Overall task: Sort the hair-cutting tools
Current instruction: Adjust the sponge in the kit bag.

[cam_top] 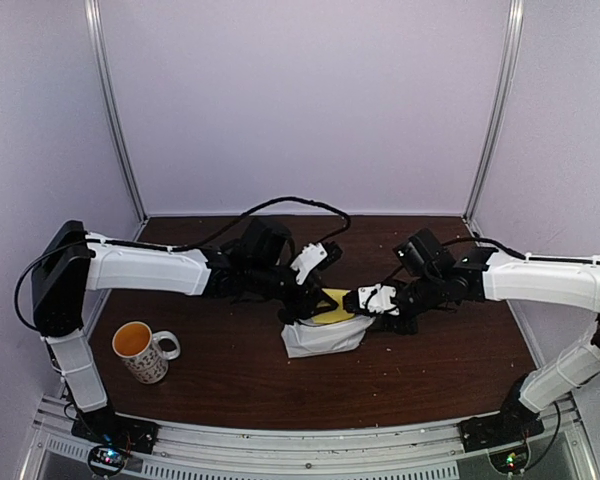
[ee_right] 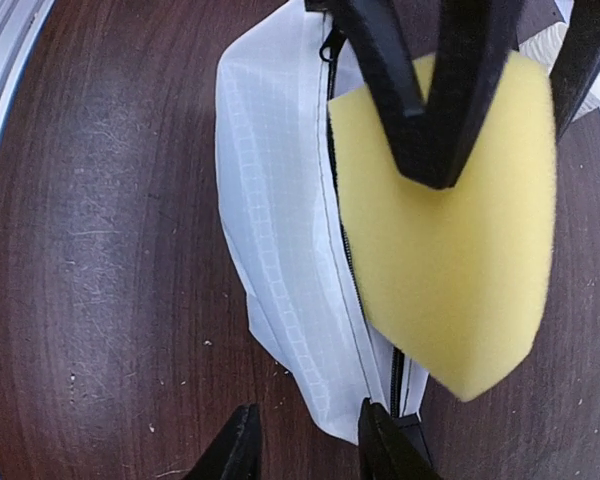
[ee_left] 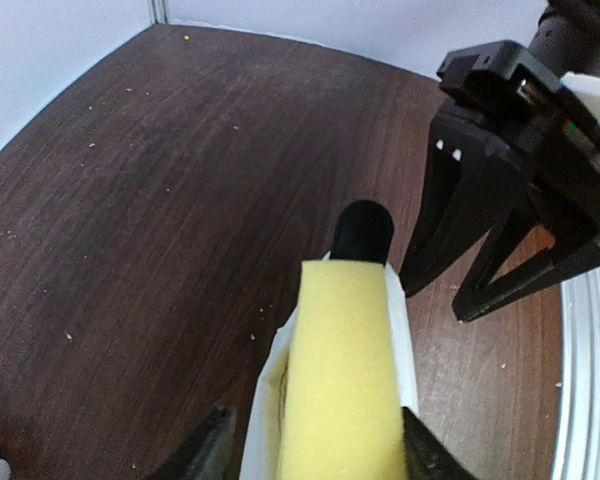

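left end effector (ee_left: 315, 445): my fingers stand on either side of the sponge (ee_right: 450, 230), its near end between them. the tips run off the edge of my wrist view, so i cannot tell whether they press it or only flank it.
right end effector (ee_right: 308, 450): fingers apart, astride one end of the pouch (ee_right: 275, 220), with bare surface (ee_left: 130, 220) showing between them. not clamped on anything.
sponge: a yellow block lying lengthwise in the open mouth of the pouch, most of it uncovered, the zip running along one side.
pouch: white, lying on the surface midway between my two arms, zip open.
clipper (ee_left: 365, 232): a black rounded end pokes up just beyond the far end of the sponge, inside the pouch's mouth. it is probably the clipper, though too little shows to be sure.
scissors and combs: not in view from any camera. none lies loose on the surface in the top view.
mug (cam_top: 140, 350): near my left arm, well apart from the pouch.
done so far: since no tool lies out, i judge they are already in the pouch and the sorting is far along.
left to do: as i judge it, seat the sponge, let go, and close the zip.
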Tool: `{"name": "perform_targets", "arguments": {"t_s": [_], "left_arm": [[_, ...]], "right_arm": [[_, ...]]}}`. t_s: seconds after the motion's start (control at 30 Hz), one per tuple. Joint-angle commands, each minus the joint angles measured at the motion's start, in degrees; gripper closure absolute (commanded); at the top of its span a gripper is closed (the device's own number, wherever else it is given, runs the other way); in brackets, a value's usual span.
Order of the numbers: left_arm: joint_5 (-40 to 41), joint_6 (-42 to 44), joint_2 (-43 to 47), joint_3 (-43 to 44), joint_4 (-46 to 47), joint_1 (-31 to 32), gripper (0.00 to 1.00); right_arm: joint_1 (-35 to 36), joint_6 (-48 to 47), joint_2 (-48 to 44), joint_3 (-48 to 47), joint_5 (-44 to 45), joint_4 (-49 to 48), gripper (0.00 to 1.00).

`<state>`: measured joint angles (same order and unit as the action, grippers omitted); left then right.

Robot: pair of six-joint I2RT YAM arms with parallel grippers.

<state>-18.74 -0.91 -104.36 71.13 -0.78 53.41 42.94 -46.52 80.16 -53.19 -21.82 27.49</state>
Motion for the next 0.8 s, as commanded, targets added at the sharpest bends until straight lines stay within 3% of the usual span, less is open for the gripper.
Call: {"name": "perform_targets", "arguments": {"t_s": [0.0, 0.1, 0.2, 0.27, 0.53, 0.77], "left_arm": [[-4.71, -0.3, -1.48, 2.32, -0.88, -1.28, 0.58], [-4.77, 0.39, -2.04, 2.9, -2.38, -1.38, 0.88], [-5.2, 0.49, -2.17, 2.58, -2.64, -1.42, 0.91], [-5.66, 0.51, -2.19, 2.44, -2.73, -1.46, 1.0], [-5.6, -0.18, -3.31, 3.14, -3.42, -1.81, 1.0], [-6.97, -1.63, -3.89, 4.82, -5.06, -2.78, 1.0]], "right_arm": [[3.38, -5.05, 2.26, 1.52, 6.46, -4.85, 0.66], [6.45, -5.81, 3.69, 2.29, 11.22, -7.65, 0.65], [8.04, -5.02, 5.19, 2.09, 14.64, -10.19, 0.67], [8.55, -4.27, 5.27, 2.53, 16.23, -13.06, 0.69], [9.13, -4.81, 5.49, 2.73, 18.24, -14.51, 0.69], [10.09, -8.19, 7.18, 2.41, 14.51, -10.26, 0.66]]}}
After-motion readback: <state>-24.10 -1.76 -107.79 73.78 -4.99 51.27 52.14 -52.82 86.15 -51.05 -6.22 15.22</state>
